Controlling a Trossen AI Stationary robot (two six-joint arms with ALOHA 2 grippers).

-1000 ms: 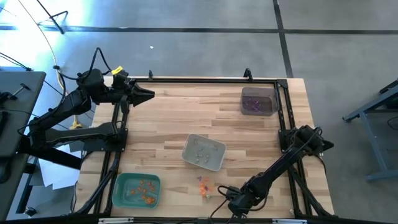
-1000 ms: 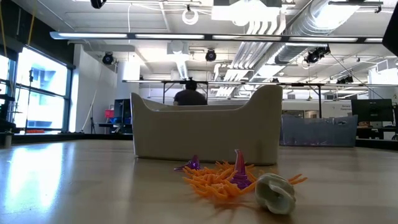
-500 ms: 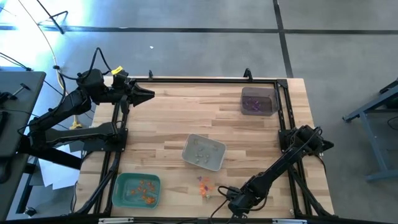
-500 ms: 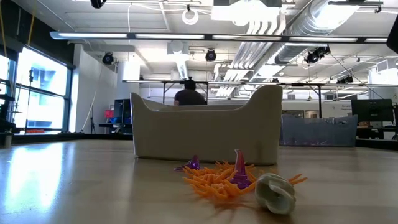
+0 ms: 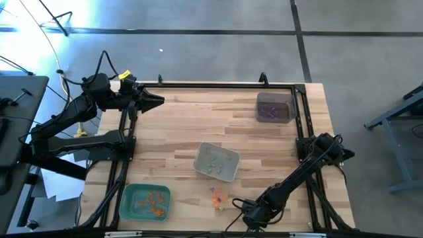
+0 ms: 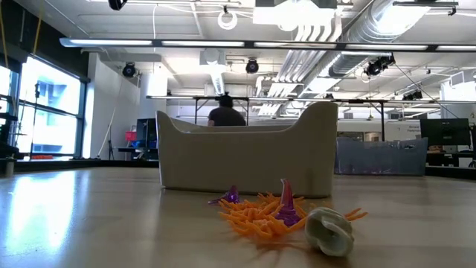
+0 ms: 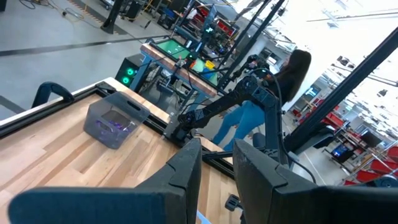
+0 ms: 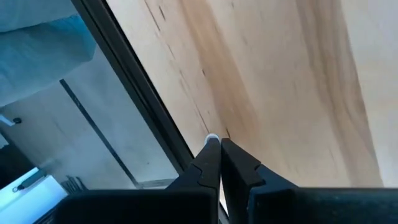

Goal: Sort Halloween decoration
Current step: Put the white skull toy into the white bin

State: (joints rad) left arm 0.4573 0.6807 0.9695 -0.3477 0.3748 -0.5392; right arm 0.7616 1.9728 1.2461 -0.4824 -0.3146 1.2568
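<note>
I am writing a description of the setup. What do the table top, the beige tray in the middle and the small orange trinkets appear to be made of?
The table top looks like pale wood with a smooth slightly glossy finish: parallel planks and grain show. The beige tray seems moulded plastic, with rounded edges, an even colour and thin walls. The orange trinkets look like plastic too, thin spiky pieces in one saturated colour, though they are too small to be sure.

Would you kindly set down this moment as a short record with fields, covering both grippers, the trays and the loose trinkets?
left gripper: waiting over the far left corner, fingers slightly apart, empty
right gripper: low at the near edge, shut, a small whitish bit at its fingertips; whether it is gripped I cannot tell
green tray: near left, orange trinkets inside
grey tray: centre, pale pieces inside
dark tray: far right, purple trinkets inside
loose pile: on the table, between the grey tray and the right gripper
</note>
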